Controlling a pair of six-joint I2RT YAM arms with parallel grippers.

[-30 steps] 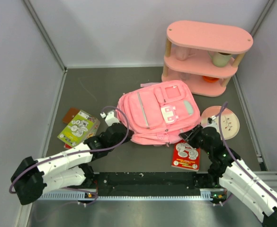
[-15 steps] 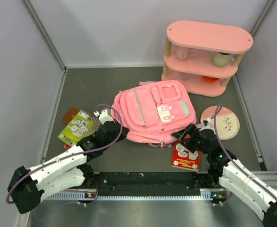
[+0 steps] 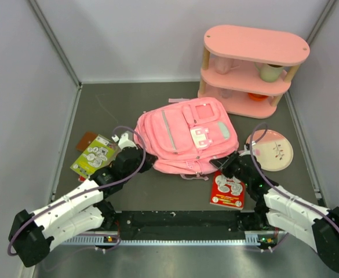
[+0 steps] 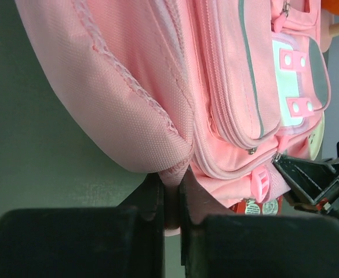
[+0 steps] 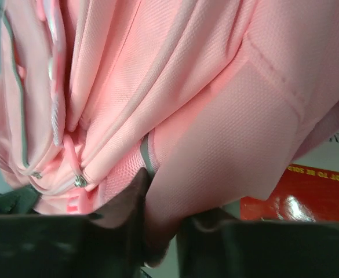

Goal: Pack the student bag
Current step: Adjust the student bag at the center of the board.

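The student bag point(image 3: 186, 136) lies front-up in the middle of the table, pink with mint and white trim and a grey stripe. My left gripper point(image 3: 148, 164) is at its near left edge, shut on a fold of pink fabric point(image 4: 172, 179) that fills the narrow gap between the fingers. My right gripper point(image 3: 224, 162) is at the near right corner. There a thick fold of the bag point(image 5: 215, 168) sits pinched between its dark fingers point(image 5: 128, 197). In the left wrist view the right gripper point(image 4: 314, 179) shows past the bag's zip pockets.
A red booklet point(image 3: 227, 191) lies under the right arm, near the bag's corner. A green booklet point(image 3: 95, 155) and a brown card point(image 3: 87, 140) lie at the left. A patterned plate point(image 3: 272, 149) sits at the right. The pink shelf unit point(image 3: 253, 69) stands at the back right.
The bag has slid left and a little away. The left gripper went left with it, still gripping. The right gripper opened, moved in, and closed on the bag's near right corner.
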